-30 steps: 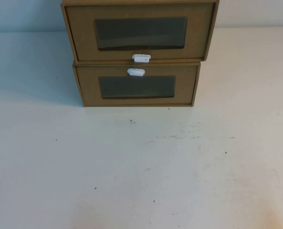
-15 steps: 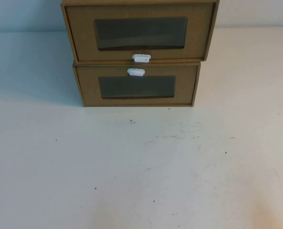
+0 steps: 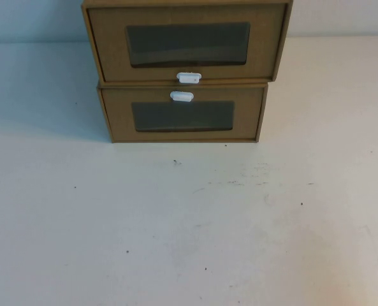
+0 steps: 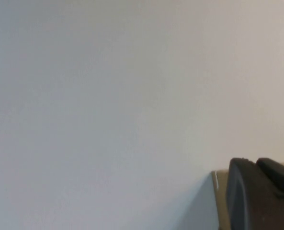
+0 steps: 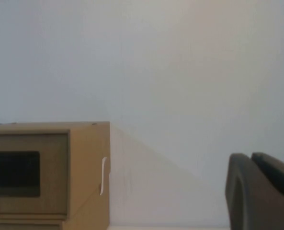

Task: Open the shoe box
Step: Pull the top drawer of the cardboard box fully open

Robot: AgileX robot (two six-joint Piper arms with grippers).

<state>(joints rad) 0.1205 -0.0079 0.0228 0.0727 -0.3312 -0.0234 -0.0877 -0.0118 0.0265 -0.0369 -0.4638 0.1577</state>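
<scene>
A dark sliver has left the near-left corner, while the stacked brown cardboard shoe boxes (image 3: pixel 183 70) sit closed at the far side of the white table (image 3: pixel 189 223), well apart from the clenched, empty right gripper (image 5: pixel 256 191) and the left gripper (image 4: pixel 259 191), whose state cannot be told.

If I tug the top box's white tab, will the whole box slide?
Probably: upper shoe box looks like light cardboard, simply stacked on lower box. Its tab is small, likely slippery. Left gripper and right gripper sit outside the high view.
</scene>
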